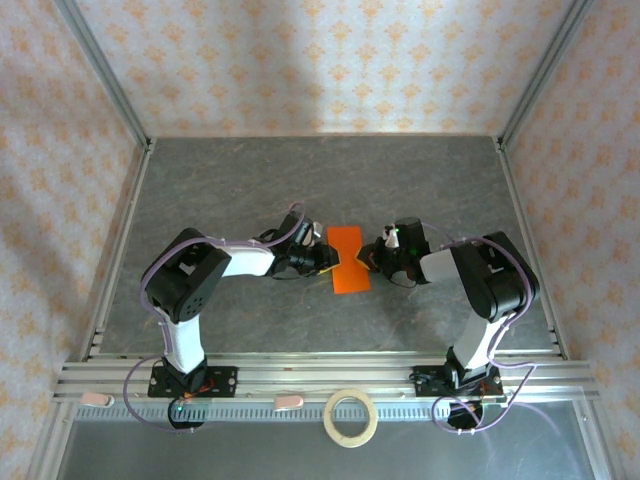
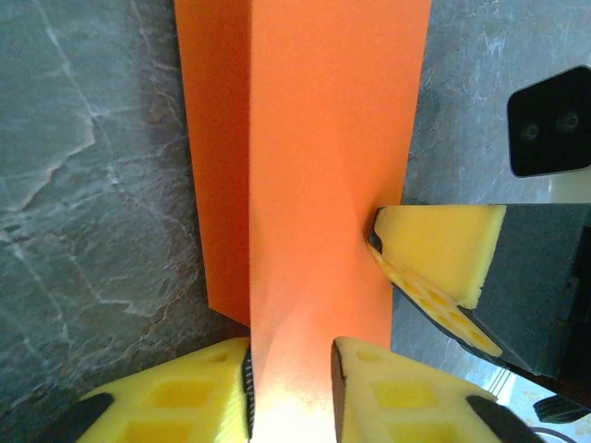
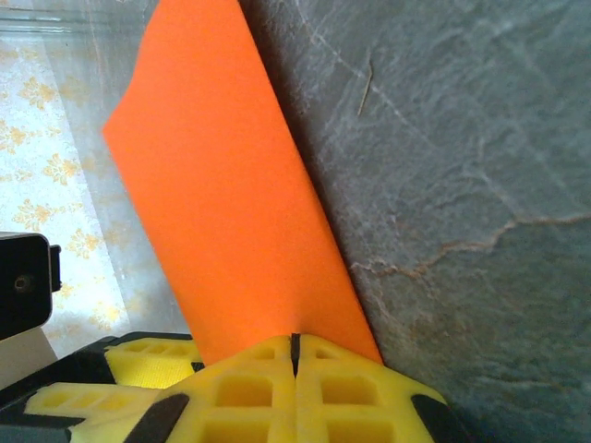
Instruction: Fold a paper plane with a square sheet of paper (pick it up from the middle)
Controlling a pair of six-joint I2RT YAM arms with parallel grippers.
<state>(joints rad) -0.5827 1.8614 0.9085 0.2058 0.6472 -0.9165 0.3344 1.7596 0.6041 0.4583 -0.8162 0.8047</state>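
The fold was under way: the bright orange creased paper lay at the centre of the grey stone-patterned table. The right pincer pinched one edge, and the left pincer, narrowly parted, straddled the other. Next probably called for pressing the crease.

Paper plane, held at right gripper and lying under left gripper: thin orange paper, matt, smooth, crisply creased.
Fingers of right gripper: yellow moulded plastic, satin finish, grid of recesses; same material seen on left gripper.
Table beneath and beside both grippers: dark grey stone-look surface, pale veins, matt, faintly rough.
Black housing behind right gripper's pad: matt plastic, no clear reflections seen.
Frame rail far behind grippers, at arm bases: ribbed aluminium, dull sheen.
Tape ring beyond rail: pale, papery, matt.
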